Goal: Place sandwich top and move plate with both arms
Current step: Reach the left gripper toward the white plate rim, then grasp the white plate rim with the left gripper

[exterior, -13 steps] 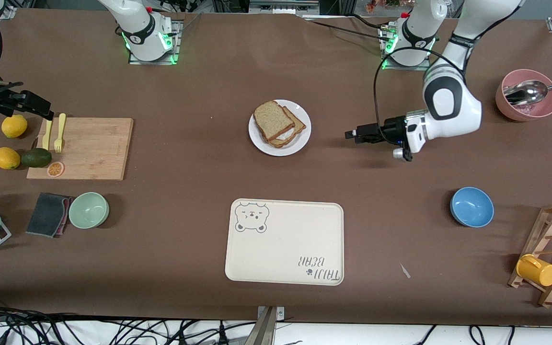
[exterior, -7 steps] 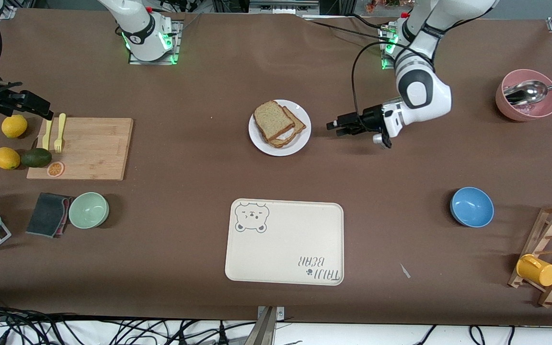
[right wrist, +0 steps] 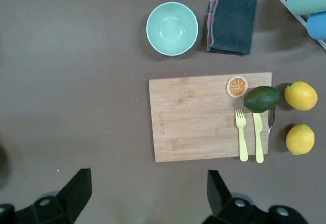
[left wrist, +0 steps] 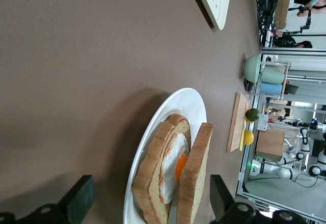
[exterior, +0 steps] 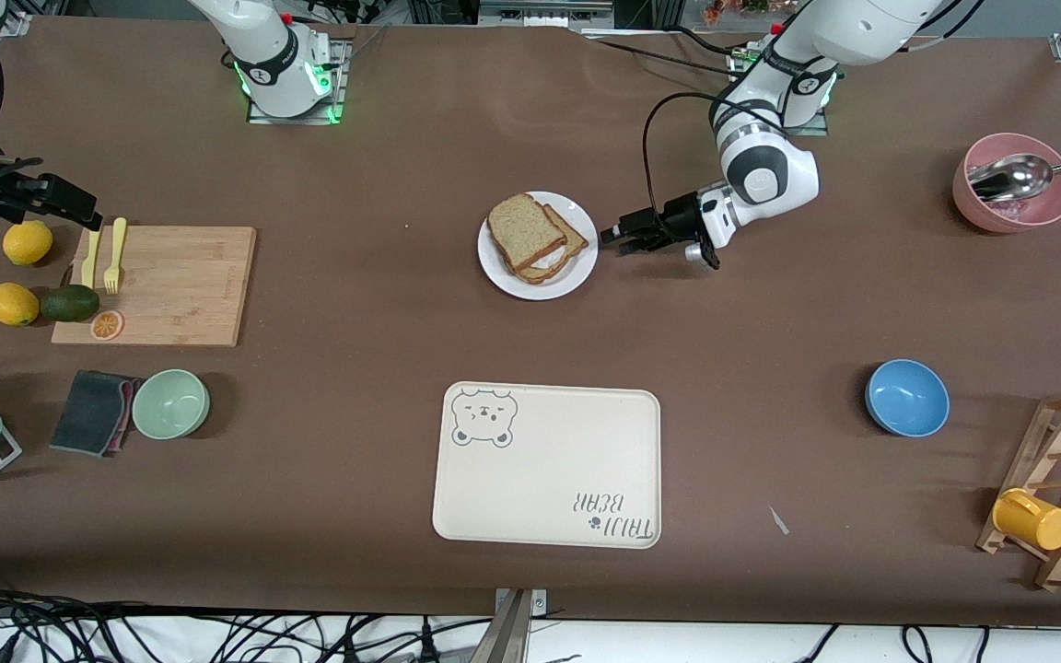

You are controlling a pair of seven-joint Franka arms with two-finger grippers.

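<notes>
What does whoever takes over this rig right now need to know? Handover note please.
Left gripper: open, low beside the plate at the left arm's end, lined up with its rim.
Right gripper: open, waiting above the cutting board.
Sandwich top: already leaning on the egg slice on the plate.
Left: grip the plate and move it with both arms.

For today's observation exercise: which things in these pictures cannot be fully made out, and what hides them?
- Fried egg: front view, hidden under the sandwich top.
- Plate: left wrist view, cut off by the frame edge.
- Right arm: front view, mostly cut off at the edge.
- Pink bowl: contents masked by the ladle.
</notes>
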